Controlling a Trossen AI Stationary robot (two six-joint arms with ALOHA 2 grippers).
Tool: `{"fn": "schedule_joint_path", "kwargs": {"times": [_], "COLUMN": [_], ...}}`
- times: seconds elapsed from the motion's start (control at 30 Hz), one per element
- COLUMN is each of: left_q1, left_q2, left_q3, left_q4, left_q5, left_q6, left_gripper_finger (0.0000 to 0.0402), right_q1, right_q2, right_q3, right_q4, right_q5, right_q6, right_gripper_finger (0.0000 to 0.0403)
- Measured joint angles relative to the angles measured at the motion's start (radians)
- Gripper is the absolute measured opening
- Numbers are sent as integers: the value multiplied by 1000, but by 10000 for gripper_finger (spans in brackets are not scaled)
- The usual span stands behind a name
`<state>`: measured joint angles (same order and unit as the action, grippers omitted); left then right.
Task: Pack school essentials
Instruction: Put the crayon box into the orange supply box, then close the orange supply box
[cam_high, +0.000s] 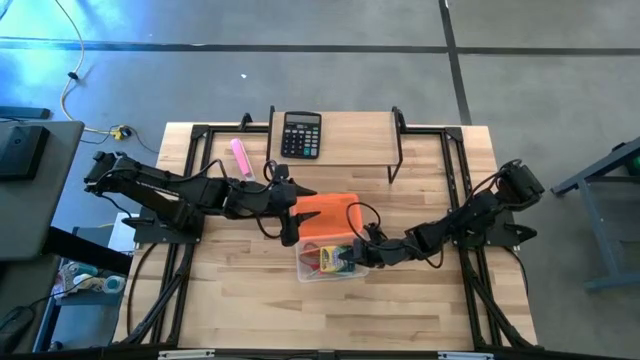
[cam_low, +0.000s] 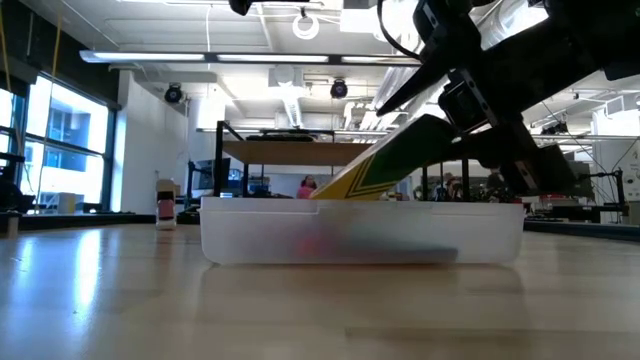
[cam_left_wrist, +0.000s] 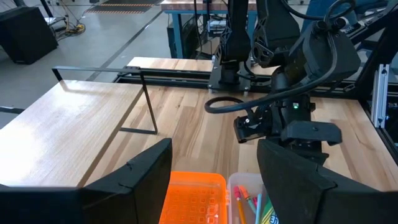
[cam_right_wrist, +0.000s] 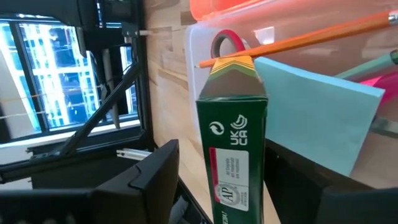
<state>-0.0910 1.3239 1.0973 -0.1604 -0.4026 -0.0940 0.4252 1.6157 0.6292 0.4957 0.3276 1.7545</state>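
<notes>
The green box (cam_right_wrist: 231, 155), yellow-topped w/ printed marks on its side, sits betw the open right gripper (cam_right_wrist: 231, 186) fingers, tilted over the clear bin (cam_high: 330, 262) at table centre. In low view the box (cam_low: 385, 160) slants up out of the bin (cam_low: 360, 232), lower end inside, upper end at the right gripper (cam_low: 470, 100).

Inside the bin, right wrist view: blue notepad (cam_right_wrist: 317, 118) just beside the box, orange pencil (cam_right_wrist: 292, 42) lying across behind the box top, a red scissors loop (cam_right_wrist: 225, 43) at the bin wall. Left wrist view shows a few pencils (cam_left_wrist: 245, 199) in the bin (cam_left_wrist: 239, 186).

Orange lid (cam_high: 325, 215) lies touching the bin's far side; seen also in left wrist view (cam_left_wrist: 189, 199).

Left gripper (cam_high: 292, 212) hangs over the lid's left edge, fingers spread apart, nothing betw them; left wrist view (cam_left_wrist: 214, 180) shows the same gap.

Further out: pink marker (cam_high: 241, 157) on table behind the left arm, calculator (cam_high: 301, 134) on the raised shelf (cam_high: 355, 140) at the back. Low view: small pink-labelled item (cam_low: 165, 203) upright far left, prob the marker, can't tell for sure
</notes>
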Motion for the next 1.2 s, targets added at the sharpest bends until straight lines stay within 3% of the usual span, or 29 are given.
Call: {"fn": "schedule_joint_path", "kwargs": {"times": [0.4,0.6,1.0,1.2], "left_q1": [0,0,0,0], "left_q2": [0,0,0,0], "left_q3": [0,0,0,0], "left_q4": [0,0,0,0], "left_q5": [0,0,0,0], "left_q6": [3,37,37,38], "left_gripper_finger": [225,225,225,225], "right_q1": [-6,-26,-46,-45], "right_q2": [-17,-18,-17,-17], "right_q3": [46,120,276,394], "right_q4": [-54,-338,-681,-959], "right_q5": [-24,-75,-69,-43], "right_q6": [-35,-36,-120,-152], "right_gripper_finger": [188,188,188,187]}}
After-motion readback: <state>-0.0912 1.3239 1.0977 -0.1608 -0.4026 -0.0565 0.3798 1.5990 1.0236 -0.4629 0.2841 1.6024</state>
